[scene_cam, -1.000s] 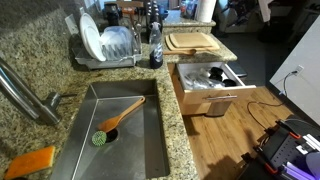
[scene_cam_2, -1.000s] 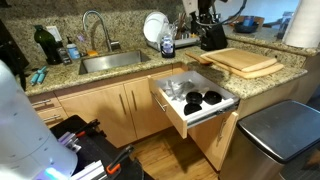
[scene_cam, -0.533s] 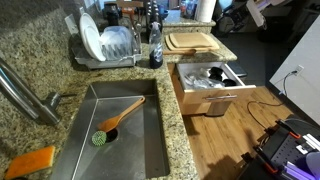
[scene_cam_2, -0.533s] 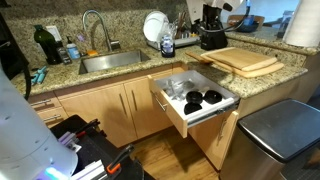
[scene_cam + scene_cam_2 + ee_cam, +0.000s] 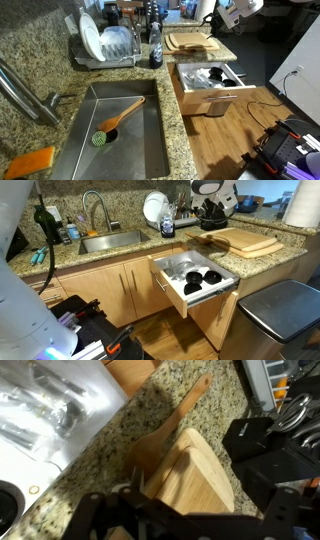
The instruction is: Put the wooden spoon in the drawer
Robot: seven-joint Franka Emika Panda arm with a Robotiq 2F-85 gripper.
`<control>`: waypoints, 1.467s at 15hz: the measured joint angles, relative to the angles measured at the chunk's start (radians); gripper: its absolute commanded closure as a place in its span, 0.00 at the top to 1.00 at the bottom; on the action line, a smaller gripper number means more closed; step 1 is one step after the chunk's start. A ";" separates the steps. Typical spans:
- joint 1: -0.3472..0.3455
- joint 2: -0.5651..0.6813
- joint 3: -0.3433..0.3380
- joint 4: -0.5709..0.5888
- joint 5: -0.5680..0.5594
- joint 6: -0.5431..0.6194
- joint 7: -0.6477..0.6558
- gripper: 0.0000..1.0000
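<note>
In the wrist view the gripper (image 5: 188, 512) was seen nearest, its dark fingers spread apart and nothing held between them. Just beyond it the wooden spoon (image 5: 165, 435) was found lying flat on the granite counter (image 5: 110, 445), outside the drawer, with its bowl toward the camera and its handle pointed away. A light cutting board (image 5: 190, 475) lay just beside the bowl; whether the two touched could not be told. Black objects (image 5: 265, 445) were seen to one side, too dark to be named. Past the counter edge the open drawer (image 5: 45, 460) was shown with its white lining.

In an exterior view an orange sponge (image 5: 30, 160) was seen closest, then the steel sink (image 5: 150, 140) with a wooden-handled brush (image 5: 115, 118) lying in it. Farther on, the drawer (image 5: 205, 98) was seen pulled out, dark utensils (image 5: 215, 72) inside. Behind these a dish rack (image 5: 120, 45) with white plates (image 5: 90, 35) and a bottle (image 5: 155, 45) were placed; any print on the bottle was too small to be read. Farthest back the gripper (image 5: 222, 14) was held above the stacked boards, as in the exterior view from the front (image 5: 212, 202)
</note>
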 measured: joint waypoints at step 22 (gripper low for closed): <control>-0.055 0.146 0.044 0.068 -0.217 0.029 0.110 1.00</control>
